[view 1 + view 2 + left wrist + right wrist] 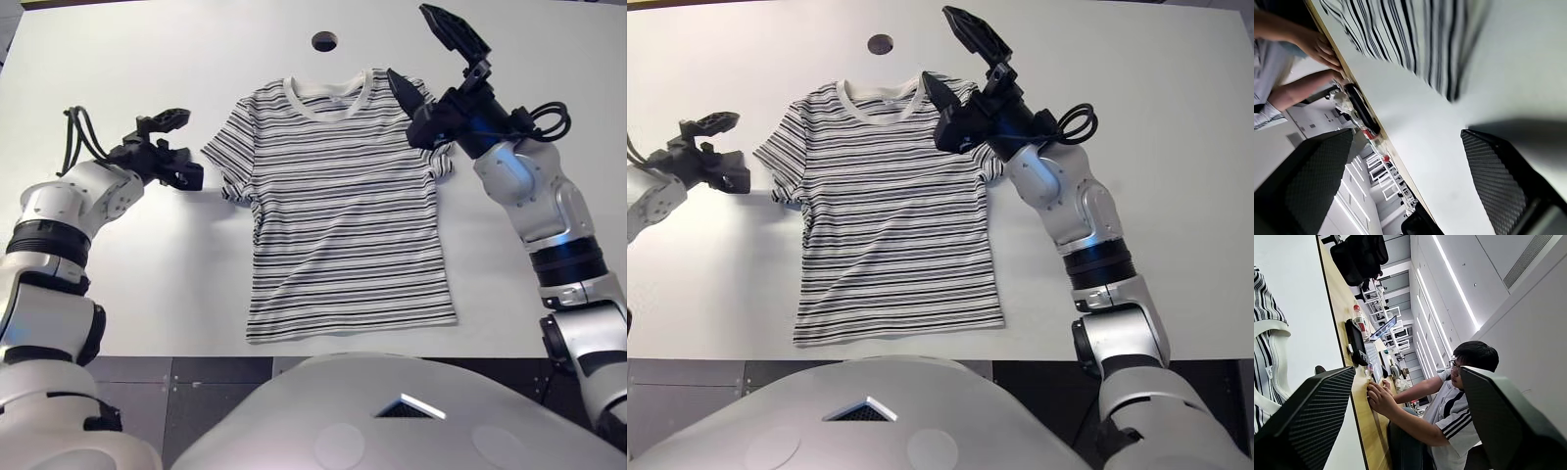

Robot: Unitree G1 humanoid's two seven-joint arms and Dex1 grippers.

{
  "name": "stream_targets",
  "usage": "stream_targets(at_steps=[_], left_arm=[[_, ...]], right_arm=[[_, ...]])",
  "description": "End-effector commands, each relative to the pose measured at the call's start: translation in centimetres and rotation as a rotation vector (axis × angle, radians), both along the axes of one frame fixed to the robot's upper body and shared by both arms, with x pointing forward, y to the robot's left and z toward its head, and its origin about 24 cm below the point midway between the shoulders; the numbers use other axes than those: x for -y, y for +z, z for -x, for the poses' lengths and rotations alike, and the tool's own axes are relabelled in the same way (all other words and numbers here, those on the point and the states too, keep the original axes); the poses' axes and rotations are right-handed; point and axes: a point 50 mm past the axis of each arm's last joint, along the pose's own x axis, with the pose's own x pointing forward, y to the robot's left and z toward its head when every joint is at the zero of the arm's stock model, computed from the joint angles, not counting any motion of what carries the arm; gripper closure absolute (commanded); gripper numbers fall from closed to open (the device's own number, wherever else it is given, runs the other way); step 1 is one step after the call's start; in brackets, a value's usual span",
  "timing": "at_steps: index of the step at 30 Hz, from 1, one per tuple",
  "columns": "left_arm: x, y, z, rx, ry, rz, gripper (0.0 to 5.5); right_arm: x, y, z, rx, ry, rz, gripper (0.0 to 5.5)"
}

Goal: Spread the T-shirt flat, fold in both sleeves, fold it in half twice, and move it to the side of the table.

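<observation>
Closest to the camera is the near edge of the white table (147,294), lower part of the frame, and the hem of the striped T-shirt (348,206) sits just short of it; the shirt lies front up and mostly flat in the middle of the frame, collar pointing at the far side, where there's a small dark hole (324,41) in the tabletop at top centre.

Going from the left: the left gripper (181,147) is at the left-middle of the frame, low over bare table, fingers spread with nothing between them; it's just beside the shirt's left sleeve (227,157) with a small gap, not touching; that sleeve's lower edge looks a bit bunched up. In the left wrist view you see the two dark fingers (1498,186) apart, and the striped cloth at the top of the frame beyond them.

Over on the right: the right gripper (431,61) is at the upper right of the frame, wide open, gripping nothing; its lower finger sits over the shirt's right shoulder next to the collar, the other one angles up past the shirt over the table; can't tell if it touches the fabric. The right sleeve (443,162) peeks out from under that wrist.
</observation>
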Motion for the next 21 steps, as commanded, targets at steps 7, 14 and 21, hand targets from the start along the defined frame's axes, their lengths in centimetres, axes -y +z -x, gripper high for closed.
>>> stream_targets(at_steps=[7, 14, 21], left_arm=[[2.0, -3.3, 2.1, -0.159, -0.123, 0.018, 1.40], [2.7, -3.7, 2.3, -0.181, -0.142, 0.030, 1.40], [2.7, -4.3, 1.7, -0.167, -0.094, 0.027, 2.00]], right_arm=[[0.1, 0.1, -0.3, -0.007, -0.012, -0.009, 1.55], [0.1, 0.1, -0.4, -0.013, -0.017, -0.019, 1.55], [0.4, -0.2, -0.4, -0.019, -0.026, -0.021, 1.55]])
